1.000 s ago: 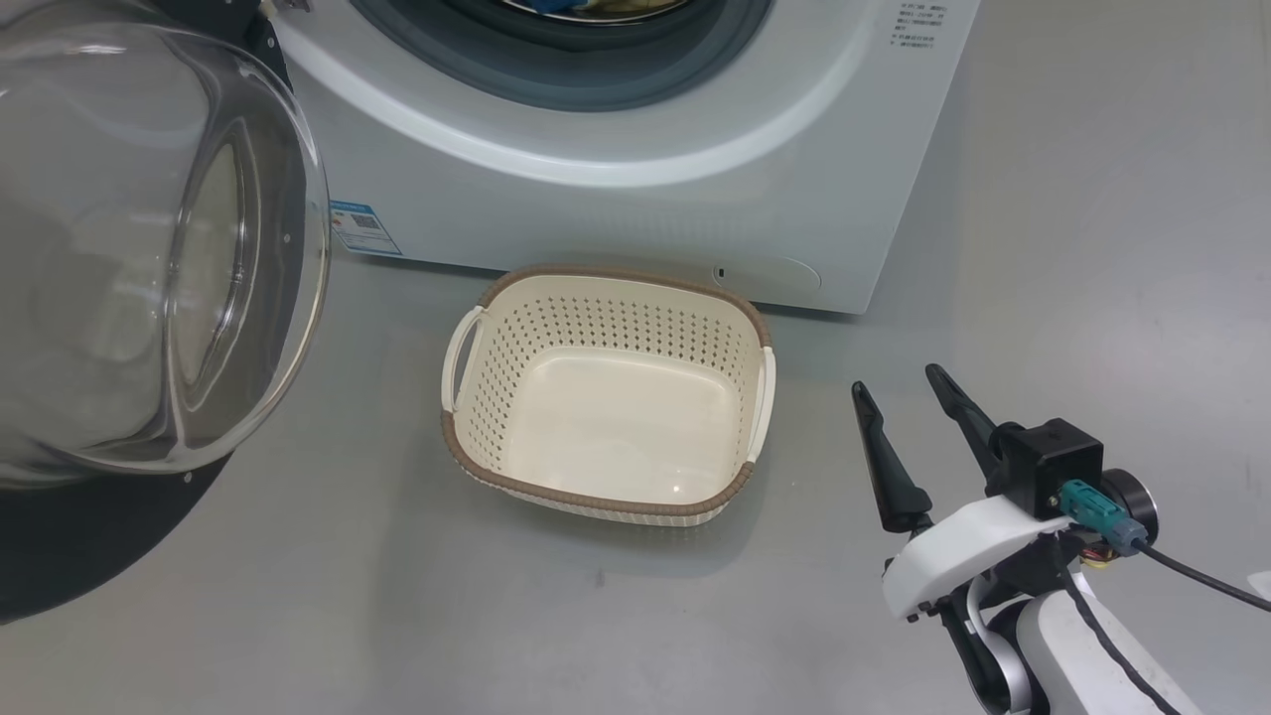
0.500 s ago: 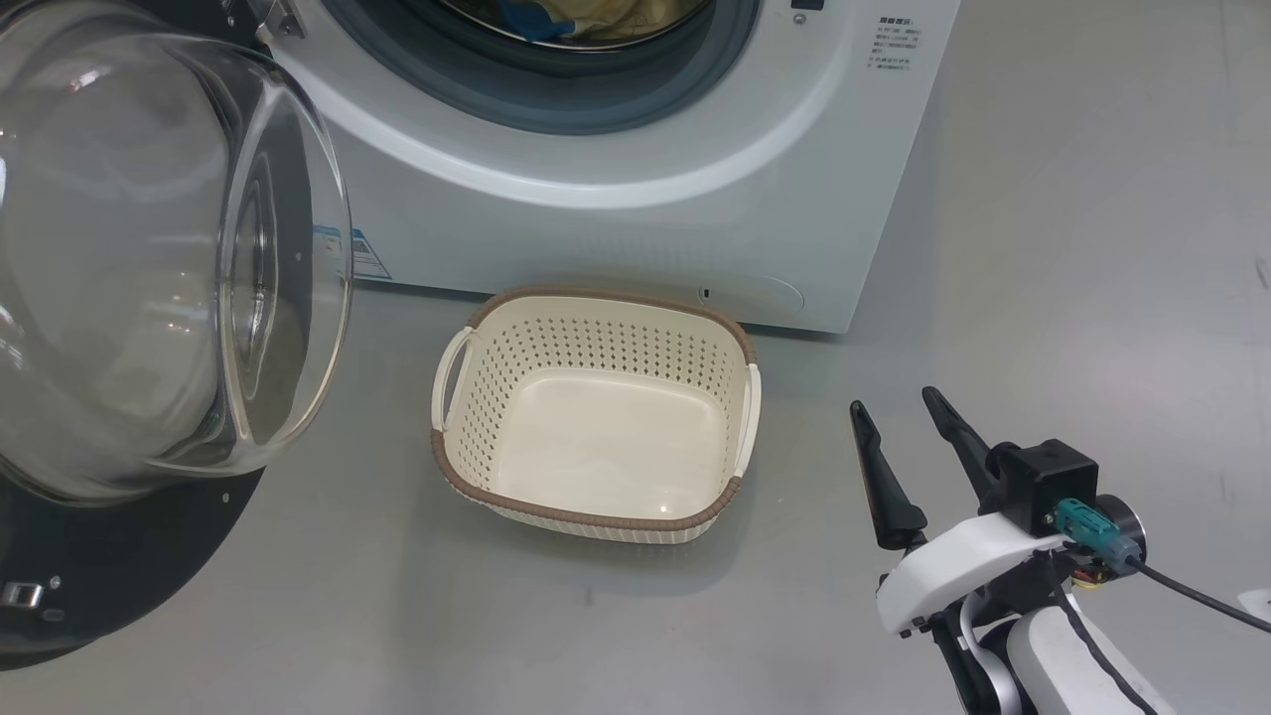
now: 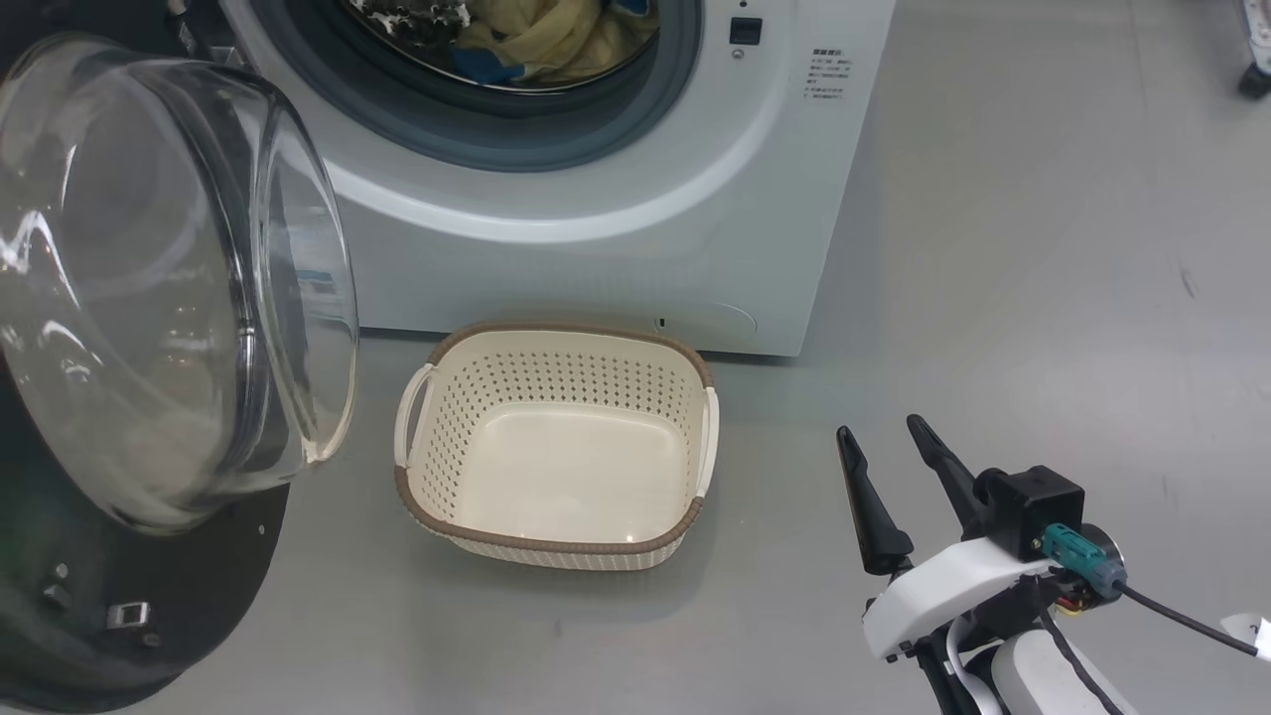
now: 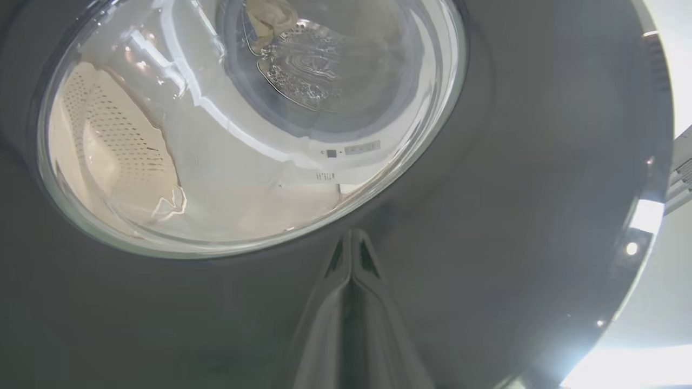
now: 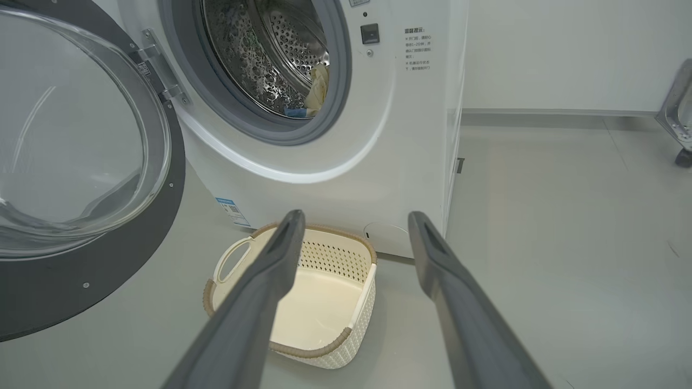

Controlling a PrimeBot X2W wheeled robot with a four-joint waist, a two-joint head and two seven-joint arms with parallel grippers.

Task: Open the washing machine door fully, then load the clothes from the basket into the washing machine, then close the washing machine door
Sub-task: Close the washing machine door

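Note:
The white washing machine (image 3: 596, 228) stands with its door (image 3: 169, 298) swung out to the left, glass bulge facing the basket. Pale yellow and blue clothes (image 3: 536, 35) lie in the drum, and the clothes (image 5: 319, 86) show again in the right wrist view. The cream basket (image 3: 556, 387) sits empty on the floor before the machine. My right gripper (image 3: 879, 429) hovers open to the basket's right, nothing between its fingers (image 5: 270, 281). My left gripper (image 4: 351, 237) is shut, tips at the door's black outer rim (image 4: 486, 162) just below the porthole; I cannot tell whether they touch it.
Grey floor (image 3: 1043, 248) spreads open to the right of the machine. A metal leg with a black caster (image 5: 682, 154) stands at the far right by the pale wall (image 5: 540, 54). The door's black rim (image 3: 149, 616) reaches low at the left.
The head camera has moved, so more of the drum and clothes has come into view. The door glass now hides the blue label and lies nearer the basket. My right gripper stays open.

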